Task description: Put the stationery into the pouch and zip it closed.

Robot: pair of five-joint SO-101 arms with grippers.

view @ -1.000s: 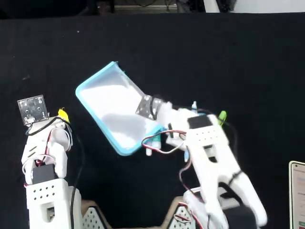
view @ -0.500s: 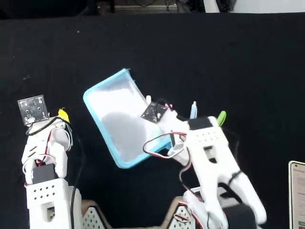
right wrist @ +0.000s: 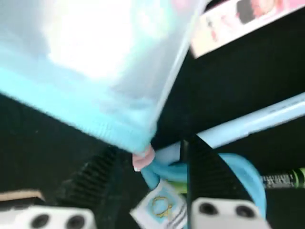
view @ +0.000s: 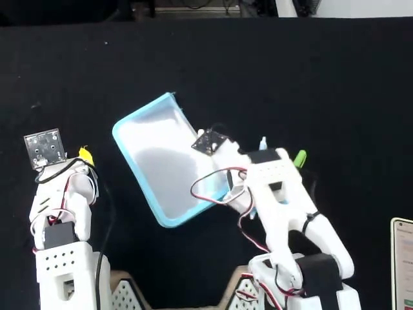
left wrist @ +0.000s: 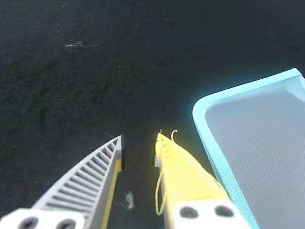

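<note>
The left pincer (left wrist: 139,138) sits low over the black bench (left wrist: 71,71), its fingers slightly parted with nothing between them, near a corner of the light blue pouch (left wrist: 257,133). The right pincer (right wrist: 151,145) stands parted around another corner of the pouch, where the pink zip tab (right wrist: 143,157) lies between its fingers; contact cannot be determined. Stationery remains outside the pouch, just beside that corner on the bench: a light blue pen (right wrist: 248,121) and a green pen (right wrist: 286,179).

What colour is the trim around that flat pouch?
Light blue, framing a pale see-through panel; the pouch shows best in the left wrist view.
</note>
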